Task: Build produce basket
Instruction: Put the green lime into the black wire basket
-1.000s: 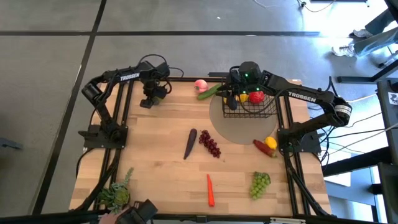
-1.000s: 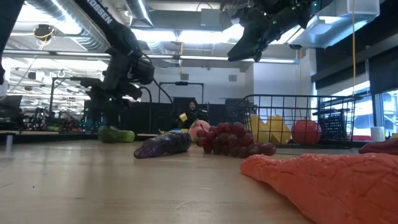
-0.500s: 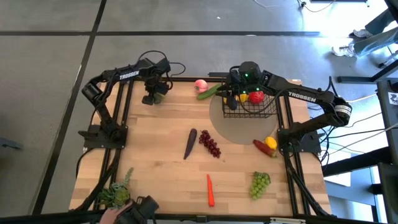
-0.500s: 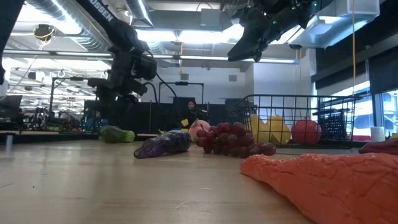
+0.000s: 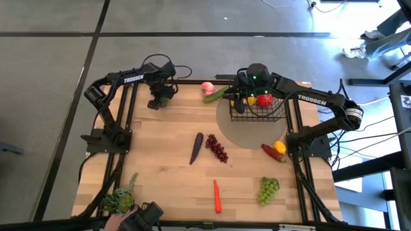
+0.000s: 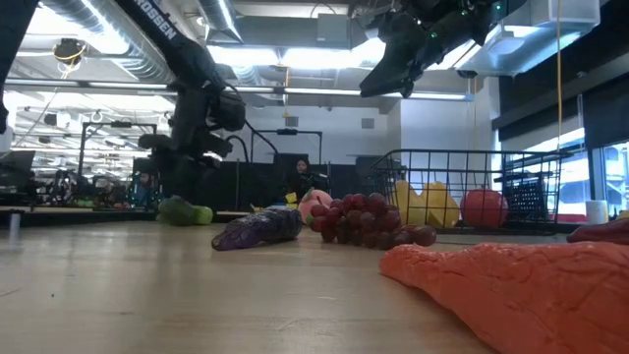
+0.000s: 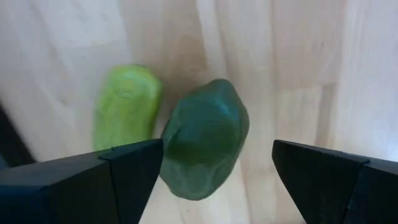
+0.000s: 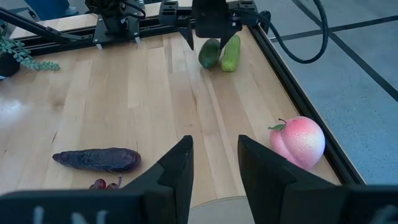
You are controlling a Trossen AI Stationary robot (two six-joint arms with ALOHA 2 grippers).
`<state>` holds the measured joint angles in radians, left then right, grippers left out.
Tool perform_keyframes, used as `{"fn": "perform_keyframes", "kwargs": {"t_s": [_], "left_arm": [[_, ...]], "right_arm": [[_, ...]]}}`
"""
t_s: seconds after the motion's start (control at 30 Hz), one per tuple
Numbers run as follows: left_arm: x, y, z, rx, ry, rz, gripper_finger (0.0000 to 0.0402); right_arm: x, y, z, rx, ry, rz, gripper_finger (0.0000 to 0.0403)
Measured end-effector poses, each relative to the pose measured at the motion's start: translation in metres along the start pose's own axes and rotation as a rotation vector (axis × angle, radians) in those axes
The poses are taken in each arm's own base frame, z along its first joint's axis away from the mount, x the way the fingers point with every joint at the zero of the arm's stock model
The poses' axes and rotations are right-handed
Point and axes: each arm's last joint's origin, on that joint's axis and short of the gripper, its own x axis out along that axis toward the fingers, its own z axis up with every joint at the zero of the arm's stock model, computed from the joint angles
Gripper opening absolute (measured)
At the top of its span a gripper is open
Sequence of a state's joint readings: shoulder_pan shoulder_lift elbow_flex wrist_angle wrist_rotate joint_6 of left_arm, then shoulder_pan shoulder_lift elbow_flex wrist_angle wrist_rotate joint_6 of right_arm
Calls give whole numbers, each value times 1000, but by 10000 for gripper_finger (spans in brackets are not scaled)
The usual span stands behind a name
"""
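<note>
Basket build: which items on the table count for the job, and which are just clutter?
Job items:
basket, holding a red pepper and a yellow pepper
peach, cucumber, eggplant, dark grapes, carrot, green grapes, lemon
avocado, under the open left gripper

Clutter:
potted plant

Your desk (image 5: 160, 160) is pale wood planking in a dark frame. Lying on it: the black wire basket (image 5: 258, 110) on a round grey mat (image 5: 241, 135) at the far right, a peach (image 5: 207, 87) and cucumber (image 5: 216, 94) beside it, an avocado (image 7: 205, 146) and light green piece (image 7: 126, 107) far left, eggplant (image 5: 196, 147) and dark grapes (image 5: 216, 148) centre, carrot (image 5: 218, 196), green grapes (image 5: 269, 189), lemon (image 5: 280, 147), red pepper (image 5: 271, 153), and a potted plant (image 5: 120, 199) at the near left corner.
</note>
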<state>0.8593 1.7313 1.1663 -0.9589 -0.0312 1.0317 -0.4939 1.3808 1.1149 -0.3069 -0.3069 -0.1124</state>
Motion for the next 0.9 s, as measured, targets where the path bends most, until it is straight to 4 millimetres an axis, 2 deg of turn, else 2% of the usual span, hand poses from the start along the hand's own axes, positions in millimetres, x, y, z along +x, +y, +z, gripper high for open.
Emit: {"fn": "perform_keyframes", "kwargs": {"t_s": [0.23, 0.9], "left_arm": [[12, -6, -3, 0, 9, -18, 293], [20, -4, 0, -60, -11, -31, 293]], "right_arm": [[0, 0, 0, 0, 0, 0, 118], [0, 0, 0, 0, 0, 0, 118]]}}
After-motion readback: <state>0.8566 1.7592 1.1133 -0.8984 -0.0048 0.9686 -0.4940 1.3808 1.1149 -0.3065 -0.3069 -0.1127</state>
